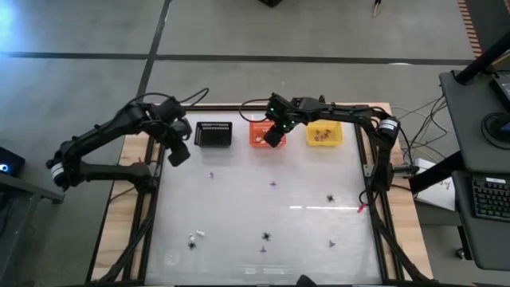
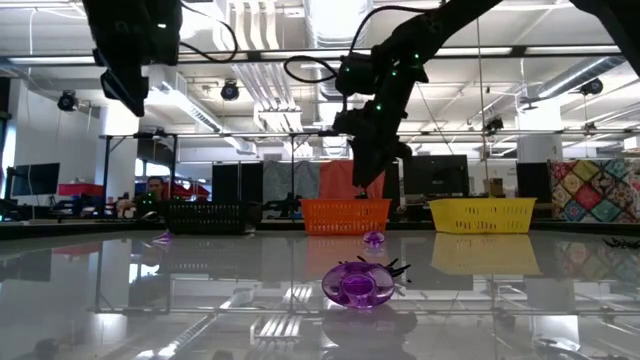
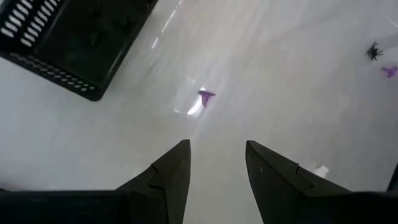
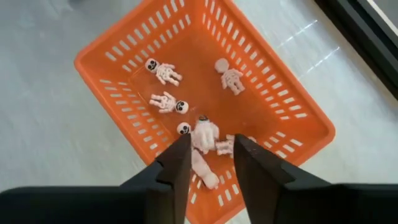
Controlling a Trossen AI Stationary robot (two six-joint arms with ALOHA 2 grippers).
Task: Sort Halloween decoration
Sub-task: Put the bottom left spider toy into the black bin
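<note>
- Right gripper (image 4: pixel 208 163) hangs above the orange basket (image 4: pixel 124 56), which sits in the middle of the row of three baskets at the table's far edge. Its fingers stand apart with nothing clamped between them.
- Orange basket contents: several small white skeleton figures (image 4: pixel 165 72) lie on its floor, some singly and some bunched together directly under the right gripper.
- Left gripper (image 3: pixel 217 163) hovers over bare table just beside the black basket (image 1: pixel 213 134), on that basket's left front side. Its fingers are parted and hold nothing.
- A small purple piece (image 3: pixel 206 96) lies on the table ahead of the left gripper, near the black basket's corner but apart from it.
- Yellow basket (image 1: pixel 324 134) stands at the right end of the row and holds some brownish pieces; their kind cannot be told.
- Loose decorations remain scattered on the table (image 1: pixel 239 199): a black spider (image 1: pixel 330 197) toward the right, another black spider (image 1: pixel 266 236) near the front centre, a white bit (image 1: pixel 200 233) beside a dark piece at front left, and purple pieces at mid-table and front right.
- In the low view a purple piece with a black spider (image 2: pixel 358 284) behind it lies nearest the camera.
</note>
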